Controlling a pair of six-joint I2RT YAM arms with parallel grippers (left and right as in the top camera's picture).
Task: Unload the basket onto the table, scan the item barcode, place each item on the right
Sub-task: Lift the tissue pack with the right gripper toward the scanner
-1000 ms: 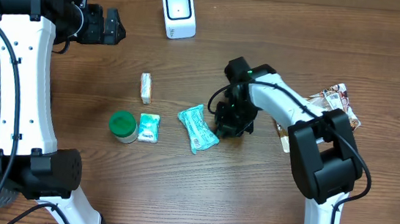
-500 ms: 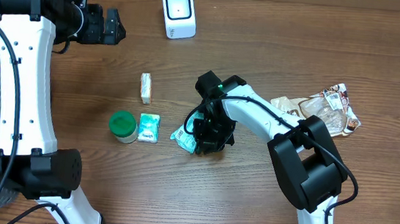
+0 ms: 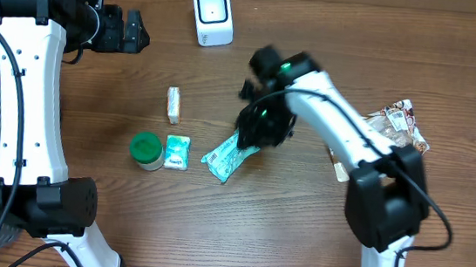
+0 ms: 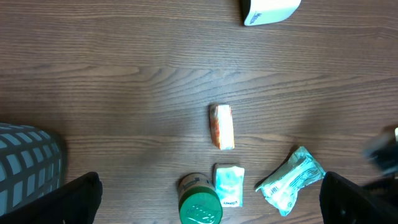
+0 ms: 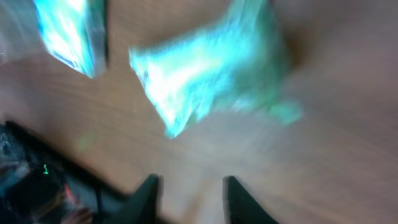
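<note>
Over the bench (image 3: 298, 236) the right arm (image 3: 336, 117) swings up and away in a blur, and the right pincer (image 5: 191, 182) has let go: fingers spread, nothing between them. The left pincer (image 3: 138, 33) hangs wide apart, off to one side of the scanner (image 3: 213, 14). The teal packet (image 3: 229, 156) lies flat on the wood, turned from a second ago, well apart from the scanner. No scan yet; I'd say a fresh grasp is needed.

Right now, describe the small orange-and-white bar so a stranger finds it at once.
Find the white scanner at the far table edge. Below and left of it lies a small bar. It alone is orange and white; its neighbours are green or teal.
</note>
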